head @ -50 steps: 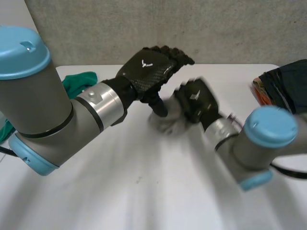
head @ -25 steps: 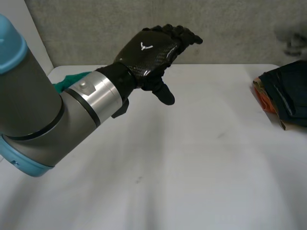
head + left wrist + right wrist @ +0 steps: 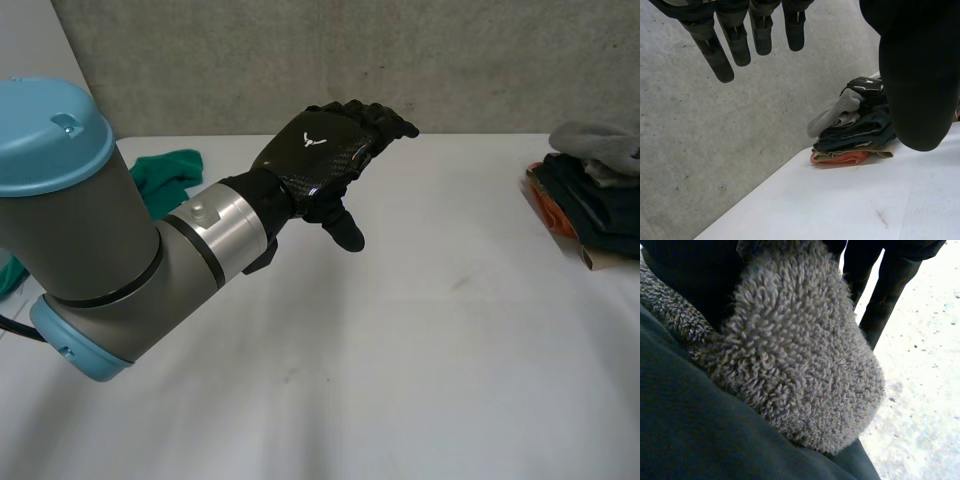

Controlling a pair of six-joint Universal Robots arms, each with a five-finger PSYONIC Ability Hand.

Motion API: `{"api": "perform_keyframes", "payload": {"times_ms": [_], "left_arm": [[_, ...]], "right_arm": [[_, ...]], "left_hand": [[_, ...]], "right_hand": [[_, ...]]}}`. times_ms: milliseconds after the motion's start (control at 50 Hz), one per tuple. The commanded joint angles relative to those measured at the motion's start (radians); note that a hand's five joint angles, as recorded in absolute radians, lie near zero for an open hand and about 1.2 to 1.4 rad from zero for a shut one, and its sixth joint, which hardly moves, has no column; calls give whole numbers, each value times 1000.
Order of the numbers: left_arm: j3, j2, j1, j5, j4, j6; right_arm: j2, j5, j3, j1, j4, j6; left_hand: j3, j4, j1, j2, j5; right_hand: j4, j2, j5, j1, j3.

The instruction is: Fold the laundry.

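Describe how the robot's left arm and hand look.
The left arm is a thick grey cylinder with a rounded light-blue cap and a silver metal cuff at the wrist. The left hand is black, its back a glossy woven-pattern shell bearing a small white emblem.

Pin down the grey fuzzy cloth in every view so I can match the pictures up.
Head view: the grey fuzzy cloth is at far right, topping the stack of folded clothes.
Left wrist view: the cloth lies beyond the left hand, draped over the top of the stack.
Right wrist view: the cloth sits close under the right hand, on a dark garment.
Shared landmark: the dark folded stack beneath it.
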State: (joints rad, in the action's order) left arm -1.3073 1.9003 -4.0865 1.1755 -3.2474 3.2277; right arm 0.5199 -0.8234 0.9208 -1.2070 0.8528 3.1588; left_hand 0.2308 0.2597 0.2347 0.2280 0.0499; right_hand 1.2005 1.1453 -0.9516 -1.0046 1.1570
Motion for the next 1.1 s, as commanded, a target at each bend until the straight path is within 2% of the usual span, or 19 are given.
{"api": "perform_keyframes", "payload": {"times_ms": [20, 60, 80, 120, 180, 380, 520, 580, 600, 680, 700, 740, 780, 800, 880, 920, 1000, 1060, 1100], "left_arm": [[-4, -4, 1, 4, 5, -2], [-9, -6, 2, 4, 5, -2], [-15, -9, 2, 6, 3, -2], [-21, -12, 3, 7, 3, -2], [-23, -12, 6, 10, 2, 0], [-23, -49, 12, 10, 2, -3], [-23, -66, 14, 12, 2, -8], [-21, -89, 11, 13, 2, -8], [-18, -95, 9, 13, 2, -8], [-7, -127, 0, 44, 2, -19], [-4, -133, -3, 59, 2, -20], [13, -158, -24, 122, 0, -22], [23, -175, -52, 180, 0, -17], [31, -187, -89, 241, 0, -8], [30, -193, -222, 345, -3, 32], [22, -190, -279, 349, -5, 75], [-10, -114, -423, 346, -15, 274], [-18, -38, -478, 346, -40, 381], [-20, 46, -549, 340, -80, 484]], "right_arm": [[-63, -19, -92, -45, -90, -75], [-64, -46, -94, -46, -127, -118], [-61, -63, -91, -45, -141, -131], [-37, -130, -79, -43, -187, -157], [38, -212, -36, -36, -251, -177], [388, -234, 214, 69, -348, -210], [512, -253, 247, 176, -541, -334], [557, -319, 205, 221, -644, -486], [577, -397, 181, 228, -670, -563], [632, -571, 156, 215, -634, -690], [638, -577, 161, 199, -609, -697], [657, -565, 180, 141, -548, -686], [699, -504, 246, 41, -456, -643], [722, -475, 275, 11, -427, -626], [885, -283, 523, -98, -278, -530], [925, -220, 610, -143, -241, -502], [976, -111, 794, -297, -163, -484], [971, -97, 891, -428, -150, -485], [965, -106, 924, -474, -153, -487]], "left_hand": [[47, 18, 43, 50, 54], [47, 18, 43, 50, 54], [47, 18, 43, 50, 54], [47, 18, 43, 50, 54], [47, 18, 43, 50, 54], [44, 15, 41, 47, 51], [44, 15, 41, 47, 51], [41, 13, 38, 44, 48], [41, 12, 38, 44, 48], [44, 15, 41, 47, 51], [44, 15, 41, 47, 51], [44, 15, 41, 47, 51], [44, 15, 41, 47, 51], [30, 1, 26, 33, 36], [-11, -40, -15, -9, -5], [-11, -40, -15, -9, -5], [-14, -43, -18, -12, -8], [-17, -46, -21, -15, -11], [-17, -46, -21, -15, -11]], "right_hand": [[196, 251, -270, -392, 239], [196, 251, -270, -392, 239], [46, 101, -120, -242, 89], [-601, -546, 527, 405, -557], [-1026, -971, 952, 830, -982], [-1026, -971, 952, 830, -982], [-1026, -971, 952, 830, -982], [-1026, -971, 952, 830, -982], [-1026, -971, 952, 830, -982], [-1026, -971, 952, 830, -982], [-1026, -971, 952, 830, -982], [-1026, -971, 952, 830, -982], [-1026, -971, 952, 830, -982], [-1026, -971, 952, 830, -982], [-1026, -971, 952, 830, -982], [-1026, -971, 952, 830, -982], [-1026, -971, 952, 830, -982], [-1026, -971, 952, 830, -982], [-1026, -971, 952, 830, -982]]}}
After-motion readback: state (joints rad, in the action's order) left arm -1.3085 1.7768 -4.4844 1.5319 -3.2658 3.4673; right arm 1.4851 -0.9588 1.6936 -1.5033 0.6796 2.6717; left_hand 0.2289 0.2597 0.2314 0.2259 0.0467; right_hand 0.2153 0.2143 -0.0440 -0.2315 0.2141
